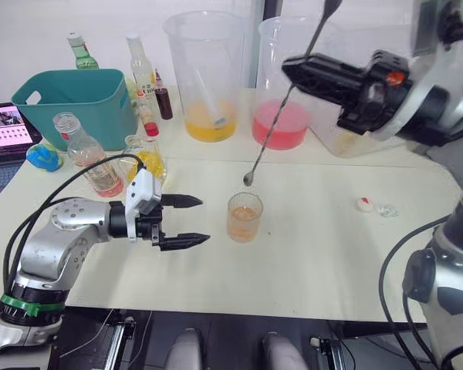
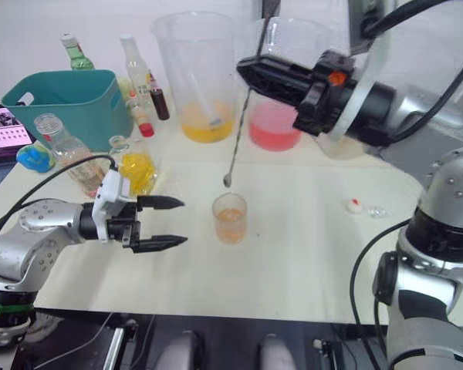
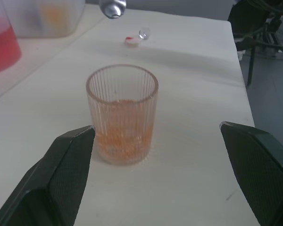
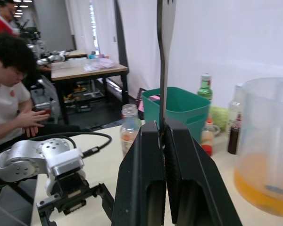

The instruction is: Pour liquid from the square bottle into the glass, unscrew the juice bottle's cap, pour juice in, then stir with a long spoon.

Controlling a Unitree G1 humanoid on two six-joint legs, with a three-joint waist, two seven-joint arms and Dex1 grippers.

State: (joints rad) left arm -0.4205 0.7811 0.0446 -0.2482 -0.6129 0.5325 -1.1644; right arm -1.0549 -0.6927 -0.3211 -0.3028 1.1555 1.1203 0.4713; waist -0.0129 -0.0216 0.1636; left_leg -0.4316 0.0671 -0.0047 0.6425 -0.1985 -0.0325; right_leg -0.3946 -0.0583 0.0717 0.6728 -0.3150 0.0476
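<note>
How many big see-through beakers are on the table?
2: one with yellow liquid, one with red. More may be hidden.

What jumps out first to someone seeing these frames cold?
The long spoon, pinched in the right gripper, hangs tilted with its bowl just above the glass of orange-pink liquid at mid-table. The left gripper sits open beside the glass, fingers pointing at it without touching. Behind stand two big beakers, one with yellow liquid, one with red.

No legible text, label, brand, number or sign on anything here.
</note>
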